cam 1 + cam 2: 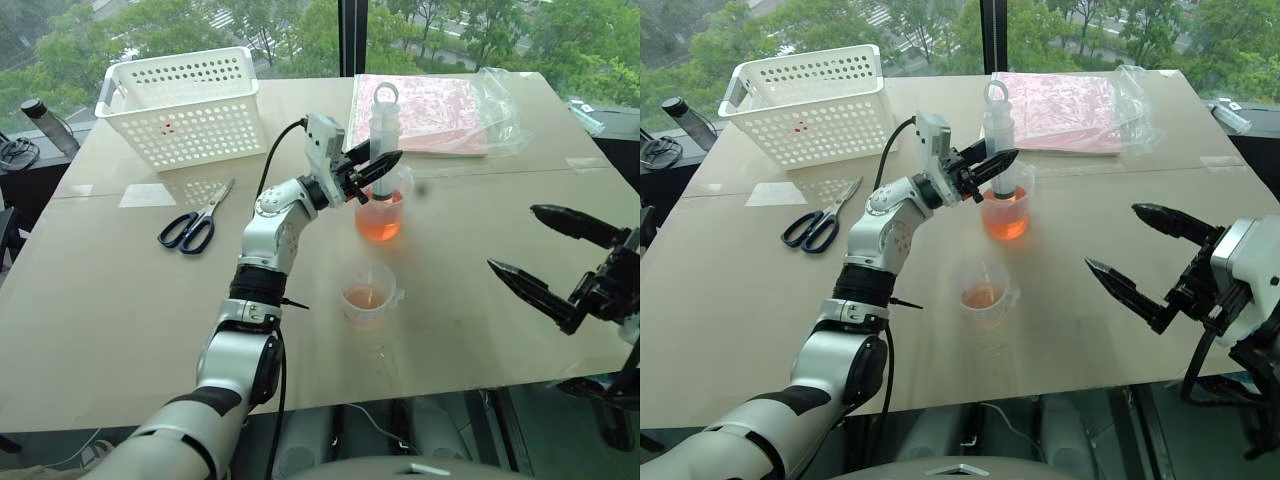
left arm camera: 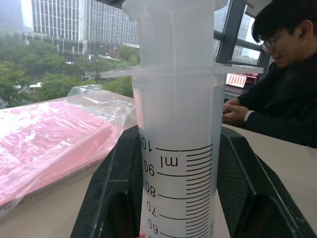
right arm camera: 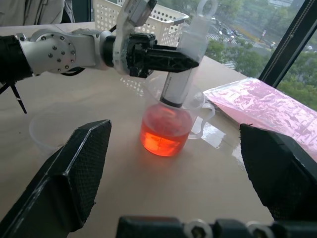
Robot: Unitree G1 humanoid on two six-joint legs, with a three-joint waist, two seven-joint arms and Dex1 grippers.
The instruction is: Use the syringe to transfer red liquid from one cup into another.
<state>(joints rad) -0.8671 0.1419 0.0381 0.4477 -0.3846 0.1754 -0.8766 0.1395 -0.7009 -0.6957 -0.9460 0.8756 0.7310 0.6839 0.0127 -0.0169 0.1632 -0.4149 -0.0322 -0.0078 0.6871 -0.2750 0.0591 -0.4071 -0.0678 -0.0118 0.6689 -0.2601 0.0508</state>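
- Here the syringe (image 1: 383, 125) stands upright with its lower end down in the taller beaker (image 1: 381, 212), its ringed plunger end rising well above the beaker's rim.
- The left pincer (image 1: 383, 166) is clamped on the syringe's barrel from the side, one black finger on each side of the printed graduations, as the left wrist view shows close up.
- The beaker holds red liquid (image 1: 380, 220) in its lower part, and it sits on the pale surface (image 1: 120, 310) near the middle.
- Nearer the robot stands the shorter cup (image 1: 368, 293), apart from the beaker, with a shallow pool of the same orange-red liquid at its bottom.
- The right pincer (image 1: 540, 255) hangs off to the right, well apart from both cups, its two black fingers spread wide and holding nothing.
- Behind the beaker lies a pink packet in a clear plastic bag (image 1: 430, 110), flat on the surface.
- To the left, black-handled scissors (image 1: 196, 220) lie on the surface, and beyond them sits a white perforated basket (image 1: 180, 105).
- A dark bottle (image 1: 50, 125) stands past the surface's far left edge.
- In the left wrist view a person in dark clothing (image 2: 282, 89) sits beyond the far side of the surface.
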